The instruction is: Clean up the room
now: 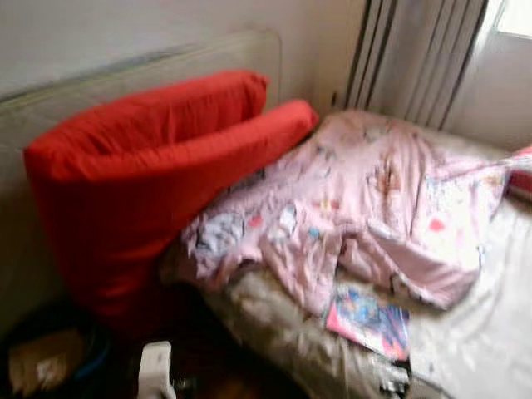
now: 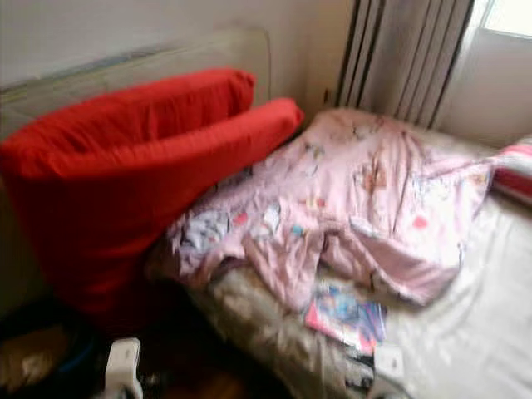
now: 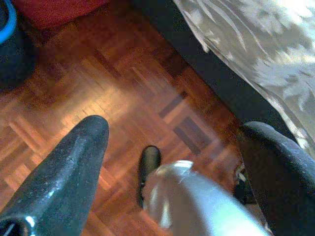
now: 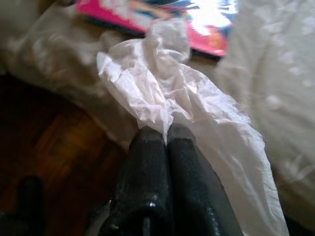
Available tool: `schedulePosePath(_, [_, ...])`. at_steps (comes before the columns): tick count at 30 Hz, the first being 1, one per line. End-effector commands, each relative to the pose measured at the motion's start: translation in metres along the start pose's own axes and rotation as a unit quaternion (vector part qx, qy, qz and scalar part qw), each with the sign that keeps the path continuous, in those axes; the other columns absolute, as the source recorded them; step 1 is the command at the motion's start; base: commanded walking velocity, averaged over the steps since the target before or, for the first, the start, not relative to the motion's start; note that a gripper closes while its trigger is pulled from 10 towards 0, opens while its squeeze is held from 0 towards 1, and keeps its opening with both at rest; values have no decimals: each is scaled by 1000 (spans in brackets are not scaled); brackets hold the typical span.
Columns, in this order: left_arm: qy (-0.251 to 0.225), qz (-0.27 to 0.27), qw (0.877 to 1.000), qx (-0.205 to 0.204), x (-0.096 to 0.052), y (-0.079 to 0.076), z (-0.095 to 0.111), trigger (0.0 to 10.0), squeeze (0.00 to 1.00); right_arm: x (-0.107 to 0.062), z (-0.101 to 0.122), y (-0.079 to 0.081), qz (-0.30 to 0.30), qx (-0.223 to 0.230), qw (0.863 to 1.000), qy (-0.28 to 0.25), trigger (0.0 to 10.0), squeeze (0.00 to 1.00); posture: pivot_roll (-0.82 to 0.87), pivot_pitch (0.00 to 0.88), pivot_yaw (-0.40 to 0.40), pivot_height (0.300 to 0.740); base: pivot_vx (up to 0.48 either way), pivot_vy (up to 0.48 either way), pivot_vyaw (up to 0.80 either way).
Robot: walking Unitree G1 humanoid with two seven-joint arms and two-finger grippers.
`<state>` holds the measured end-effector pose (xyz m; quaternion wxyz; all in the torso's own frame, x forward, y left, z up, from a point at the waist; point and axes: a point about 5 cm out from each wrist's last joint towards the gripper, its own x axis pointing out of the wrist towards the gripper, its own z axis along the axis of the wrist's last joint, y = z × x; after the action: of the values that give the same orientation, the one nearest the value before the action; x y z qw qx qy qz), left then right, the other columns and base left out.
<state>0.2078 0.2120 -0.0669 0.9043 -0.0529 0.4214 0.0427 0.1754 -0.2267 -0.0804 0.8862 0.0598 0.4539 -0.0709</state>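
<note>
1. Tissue [image 4: 162, 93] is hanging from the right gripper [image 4: 166, 135], whose jaws are pressing tight together on one end of it. It is white and crumpled, and it is sitting in the air just over the edge of the bed [image 1: 474, 332], near the pink book [image 1: 370, 320].
2. I think the robot is doing the picking-up step of cleaning the room, with this bit of trash already in its grip.
3. The tissue is stretching out long and thin. Its long line is running away from the jaws toward the book, with the loose end pointing at the book and the other end trailing back past the fingers.
4. The left gripper [image 3: 172, 147] is hanging over the wooden floor [image 3: 98, 88] beside the bed, with its jaws spreading wide and holding nothing.
5. A pink blanket [image 1: 366, 191] is lying in a messy heap on the bed, and a big red pillow [image 1: 141, 166] is leaning against the headboard [image 1: 166, 62].
6. Next, the robot is probably needing a place for trash. A dark round bin with a blue rim [image 3: 10, 29] is standing on the floor by the red pillow, but I cannot tell if it is a trash bin.
7. Carrying the tissue there is calling for a steady grip, because it is light and floppy and could slip out.
</note>
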Motion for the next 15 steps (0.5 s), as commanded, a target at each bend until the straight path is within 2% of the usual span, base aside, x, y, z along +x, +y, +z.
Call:
schedulePosePath(1, [12, 11, 1000, 3, -2, 8, -6, 10000, 0, 2, 5, 7, 8, -1, 1000, -6, 10000, 0, 109, 0, -41, 740, 0, 480, 0])
schedulePosePath(9, [12, 10, 1000, 2, -2, 8, -6, 10000, 0, 2, 5, 6, 9, -11, 1000, -6, 10000, 0, 111, 0, -42, 740, 0, 480, 0])
schedulePosePath(15, [12, 10, 1000, 2, -2, 8, -6, 10000, 0, 2, 6, 7, 10, -7, 1000, -7, 10000, 0, 111, 0, -41, 740, 0, 479, 800])
